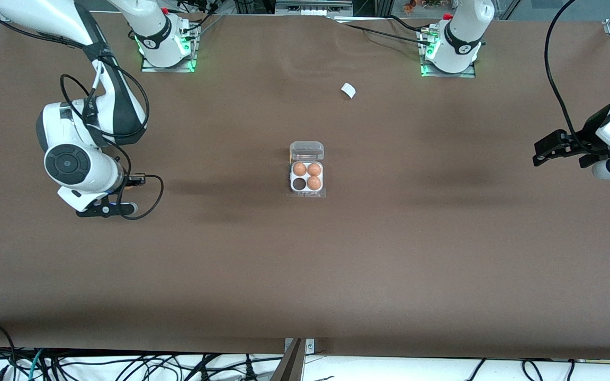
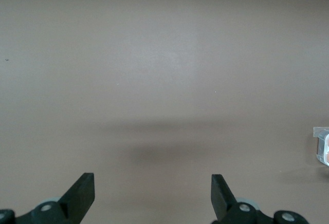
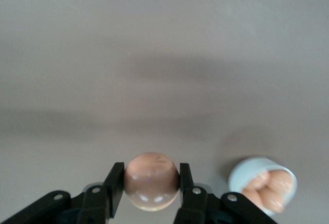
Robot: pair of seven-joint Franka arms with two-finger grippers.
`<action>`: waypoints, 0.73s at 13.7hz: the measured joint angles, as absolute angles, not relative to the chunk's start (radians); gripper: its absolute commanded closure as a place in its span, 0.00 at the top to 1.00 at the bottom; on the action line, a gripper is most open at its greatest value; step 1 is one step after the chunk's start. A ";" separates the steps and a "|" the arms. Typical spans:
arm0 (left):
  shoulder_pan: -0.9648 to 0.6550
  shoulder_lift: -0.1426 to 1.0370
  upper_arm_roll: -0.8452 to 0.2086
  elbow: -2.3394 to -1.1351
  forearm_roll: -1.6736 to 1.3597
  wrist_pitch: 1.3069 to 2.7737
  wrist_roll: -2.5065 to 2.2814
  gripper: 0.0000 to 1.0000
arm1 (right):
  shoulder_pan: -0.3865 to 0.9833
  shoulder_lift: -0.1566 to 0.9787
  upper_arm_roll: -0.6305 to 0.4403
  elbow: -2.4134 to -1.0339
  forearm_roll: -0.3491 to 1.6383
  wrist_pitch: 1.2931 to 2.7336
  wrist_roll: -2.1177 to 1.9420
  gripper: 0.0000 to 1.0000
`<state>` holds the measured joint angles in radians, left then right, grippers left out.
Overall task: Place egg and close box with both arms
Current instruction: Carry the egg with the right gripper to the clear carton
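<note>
The box (image 1: 306, 176) lies mid-table, its clear lid (image 1: 306, 151) folded open toward the robots' bases. Three orange-brown eggs fill its white tray, and the cell (image 1: 299, 183) toward the right arm's end, nearer the front camera, is empty. My right gripper (image 3: 150, 175) is shut on an egg (image 3: 151, 181) above bare table at the right arm's end, seen from the front as a white hand with black fingers (image 1: 105, 209). My left gripper (image 2: 152, 193) hangs open and empty over the left arm's end (image 1: 546, 151). An edge of the box (image 2: 322, 145) shows in the left wrist view.
A round white bowl (image 3: 263, 184) holding several more eggs sits close under the right gripper; the right arm hides it from the front view. A small white scrap (image 1: 348, 90) lies on the brown table nearer the bases. Cables run along the table's front edge.
</note>
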<state>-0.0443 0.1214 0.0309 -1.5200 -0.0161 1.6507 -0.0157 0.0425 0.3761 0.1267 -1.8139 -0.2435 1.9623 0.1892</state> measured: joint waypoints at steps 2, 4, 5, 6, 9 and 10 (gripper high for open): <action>-0.044 0.121 0.031 -1.520 -0.016 1.651 -0.016 1.00 | 0.042 0.382 0.157 -1.816 -0.206 2.056 0.188 0.13; -0.044 0.121 0.031 -1.520 -0.016 1.651 -0.016 1.00 | 0.043 0.390 0.202 -1.818 -0.198 2.143 0.190 0.10; -0.044 0.121 0.031 -1.520 -0.016 1.651 -0.016 1.00 | 0.043 0.394 0.224 -1.818 -0.198 2.178 0.193 0.10; -0.044 0.121 0.031 -1.519 -0.016 1.651 -0.016 1.00 | 0.044 0.396 0.244 -1.818 -0.197 2.212 0.195 0.10; -0.044 0.121 0.032 -1.519 -0.016 1.651 -0.016 1.00 | 0.044 0.408 0.290 -1.820 -0.196 2.294 0.196 0.09; -0.044 0.121 0.032 -1.519 -0.016 1.651 -0.016 1.00 | 0.044 0.415 0.306 -1.820 -0.196 2.320 0.196 0.08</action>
<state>-0.0443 0.1214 0.0316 -1.5193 -0.0161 1.6507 -0.0157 0.0436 0.4152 0.3059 -1.8204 -0.1956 2.3199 0.1958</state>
